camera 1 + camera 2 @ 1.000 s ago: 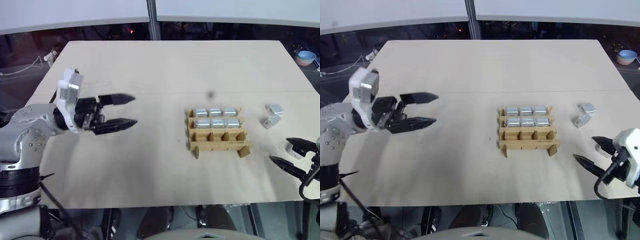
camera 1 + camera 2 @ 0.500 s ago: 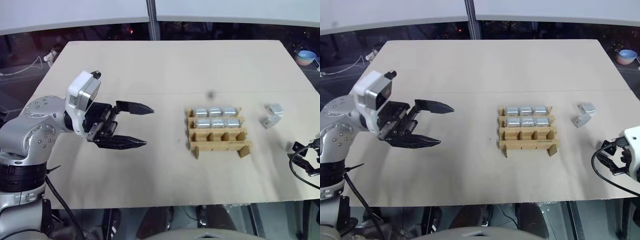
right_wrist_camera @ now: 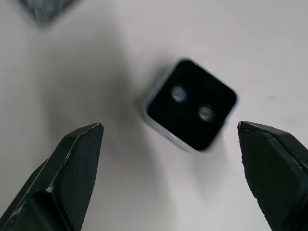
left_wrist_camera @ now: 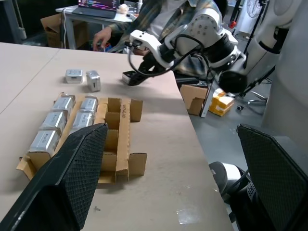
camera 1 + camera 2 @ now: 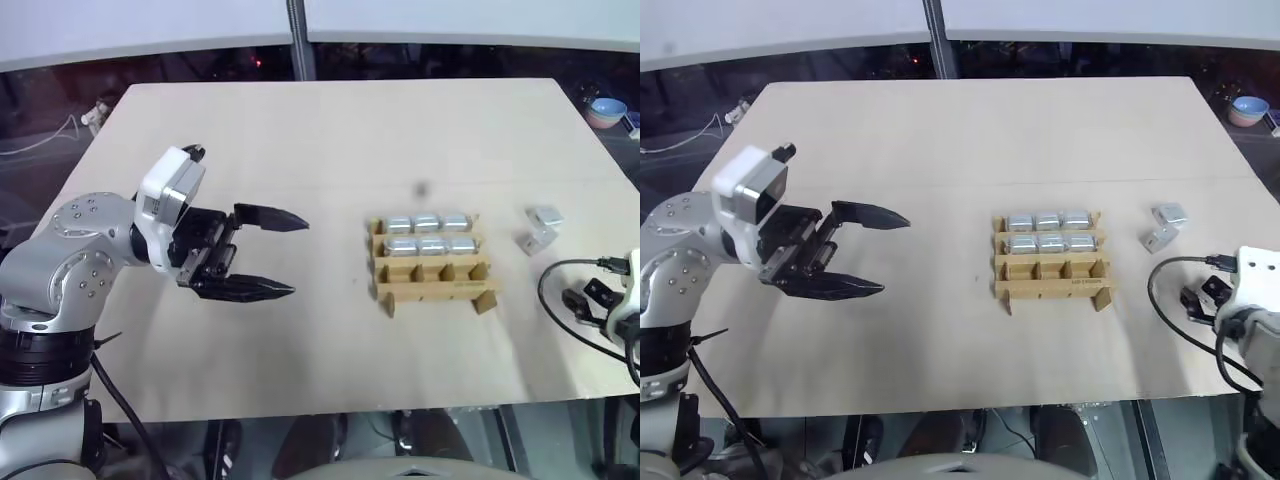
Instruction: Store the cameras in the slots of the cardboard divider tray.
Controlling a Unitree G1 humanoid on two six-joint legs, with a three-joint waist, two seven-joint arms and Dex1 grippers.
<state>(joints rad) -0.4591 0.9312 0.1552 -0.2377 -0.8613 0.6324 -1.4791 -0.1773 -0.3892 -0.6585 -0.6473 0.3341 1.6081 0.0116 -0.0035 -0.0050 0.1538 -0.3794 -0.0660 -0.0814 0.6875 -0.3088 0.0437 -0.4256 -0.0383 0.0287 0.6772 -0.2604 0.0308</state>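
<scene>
The cardboard divider tray (image 5: pixel 432 256) sits on the right half of the tan table (image 5: pixel 300 140). Six cameras (image 5: pixel 430 234) fill its two far rows, three to a row, lying side by side; the near row of three slots stands empty. Two more cameras (image 5: pixel 541 226) lie loose on the table beyond the tray's right end, close together, one of them tilted against or just beside the other.

In the right wrist view a ninth camera (image 3: pixel 191 111) lies on the table directly between the right gripper's (image 3: pixel 171 144) two fingers, its dark face with two small round lenses turned up toward the wrist. The fingers (image 3: pixel 62 178) stand wide apart on either side of it, touching nothing, with clear table between each fingertip and the block. The blurred corner of another camera (image 3: pixel 45 9) shows further out past the fingertips, off to one side.

The left gripper (image 5: pixel 268 252) hangs above the left half of the table, well apart from the tray, its tips aimed across toward it. Its jaws are spread wide and empty. In the left wrist view the tray lies ahead of and between the fingers (image 4: pixel 72 173), with the two loose cameras beyond it. Past the table's end there, a person (image 4: pixel 159 14) sits at a desk.
</scene>
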